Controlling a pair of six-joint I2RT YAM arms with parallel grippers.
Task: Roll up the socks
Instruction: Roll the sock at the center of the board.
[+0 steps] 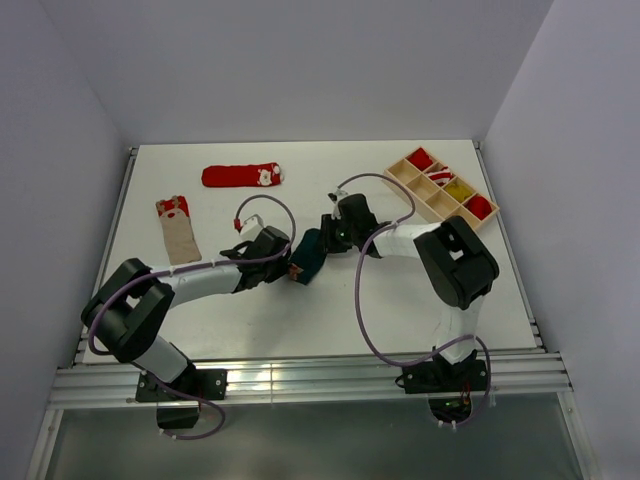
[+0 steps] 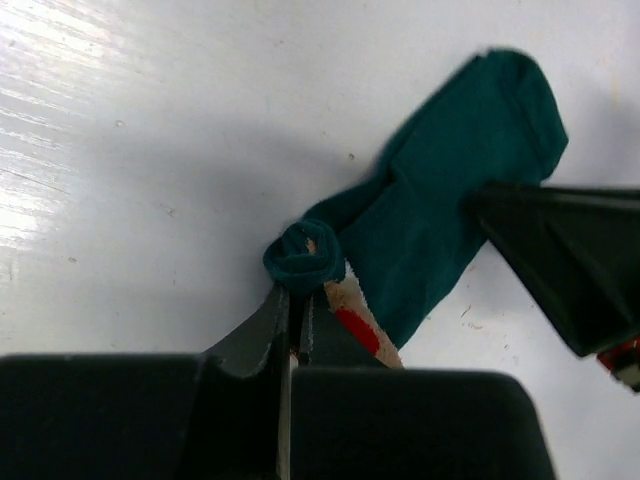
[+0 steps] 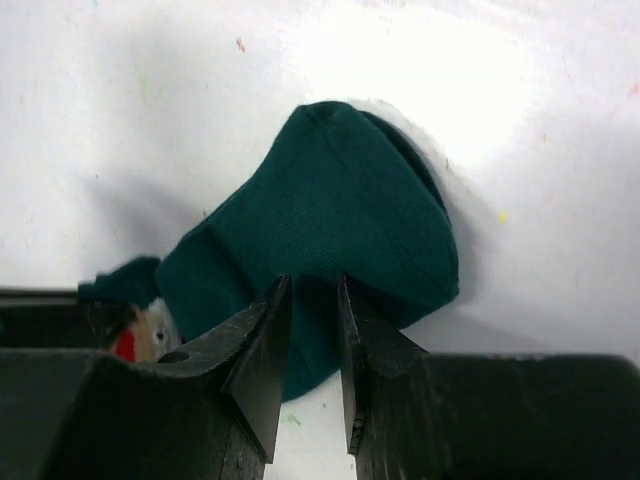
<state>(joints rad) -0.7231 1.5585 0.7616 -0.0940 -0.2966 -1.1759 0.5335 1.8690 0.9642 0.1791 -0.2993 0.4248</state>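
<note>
Green sock (image 2: pixel 440 200), left jaws clamped on rolled end, right jaws opposite, parted.

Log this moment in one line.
left hand: shut on green sock, rolled end | right hand: narrowly apart on sock, grip unclear

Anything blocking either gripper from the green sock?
Nothing visible. The left gripper is shut on the dark green sock at its rolled end; the right gripper has its tips right against the unrolled part.
</note>
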